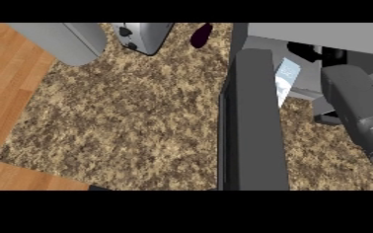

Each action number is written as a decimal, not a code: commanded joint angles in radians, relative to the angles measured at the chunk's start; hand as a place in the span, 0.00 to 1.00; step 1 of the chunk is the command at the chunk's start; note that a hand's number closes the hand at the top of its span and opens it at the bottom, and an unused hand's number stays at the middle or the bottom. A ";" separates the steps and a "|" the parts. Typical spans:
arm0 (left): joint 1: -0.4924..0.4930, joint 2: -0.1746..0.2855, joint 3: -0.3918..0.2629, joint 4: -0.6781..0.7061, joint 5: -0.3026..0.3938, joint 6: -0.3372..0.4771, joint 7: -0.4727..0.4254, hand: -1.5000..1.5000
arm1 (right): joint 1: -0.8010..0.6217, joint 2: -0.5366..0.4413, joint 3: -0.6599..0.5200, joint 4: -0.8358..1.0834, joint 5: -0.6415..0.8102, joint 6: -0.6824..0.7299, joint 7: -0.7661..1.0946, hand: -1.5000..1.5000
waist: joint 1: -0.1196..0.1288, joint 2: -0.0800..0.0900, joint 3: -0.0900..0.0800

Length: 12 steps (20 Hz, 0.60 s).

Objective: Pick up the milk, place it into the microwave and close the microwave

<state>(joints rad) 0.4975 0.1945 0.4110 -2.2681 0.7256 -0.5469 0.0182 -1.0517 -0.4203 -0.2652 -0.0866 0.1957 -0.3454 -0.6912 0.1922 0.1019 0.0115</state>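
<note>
Milk carton (pixel 286 81) inside the microwave (pixel 313 32), past its open door (pixel 251 128) — right hand (pixel 310 50) near it, grasp unclear

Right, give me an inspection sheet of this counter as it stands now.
Surface: speckled brown counter.
Job's things: milk carton sits at the opening of the microwave, behind the microwave door, which stands open.
Clutter: toaster, dark purple item and grey rounded vessel along the far edge.
Hands: right hand is beside the milk carton and partly hidden; the left hand is not in view.
Cables: nothing seen.
Surroundings: wooden surface at the left.
</note>
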 commanded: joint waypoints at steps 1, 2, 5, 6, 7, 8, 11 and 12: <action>-0.010 0.017 0.005 0.003 -0.011 0.005 0.014 0.00 | -0.007 -0.020 0.000 0.000 0.003 0.004 -0.001 1.00 | 0.004 0.004 0.001; -0.010 0.012 0.011 0.009 -0.012 0.005 0.006 0.00 | -0.005 -0.018 -0.007 0.002 -0.003 -0.009 0.002 1.00 | 0.015 0.007 0.001; -0.023 0.018 0.026 0.005 -0.028 0.010 0.001 0.00 | -0.017 -0.025 -0.009 0.007 -0.003 -0.002 0.017 1.00 | 0.024 0.007 0.001; -0.022 0.020 0.027 0.006 -0.030 0.007 0.000 0.00 | -0.004 -0.041 -0.007 0.004 -0.001 0.011 -0.002 1.00 | 0.018 0.008 0.002; -0.033 0.026 0.022 0.005 -0.028 0.009 0.005 0.00 | -0.012 -0.038 -0.009 0.007 -0.003 0.016 0.010 1.00 | 0.013 0.009 0.002; -0.034 0.029 0.012 0.007 -0.037 0.002 0.010 0.00 | -0.013 -0.033 -0.004 0.002 0.003 0.003 -0.002 1.00 | 0.017 0.014 0.002; -0.032 0.036 0.016 0.018 -0.035 -0.001 0.015 0.00 | -0.019 -0.043 -0.019 0.004 -0.011 0.009 0.008 1.00 | 0.025 0.015 0.002; -0.037 0.035 0.014 0.020 -0.045 0.001 0.015 0.00 | -0.014 -0.040 -0.009 0.009 0.000 0.013 0.005 1.00 | 0.017 0.011 0.001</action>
<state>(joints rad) 0.4674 0.2237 0.4267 -2.2548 0.6934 -0.5429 0.0293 -1.0662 -0.4569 -0.2750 -0.0819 0.1931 -0.3357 -0.6855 0.2095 0.1127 0.0129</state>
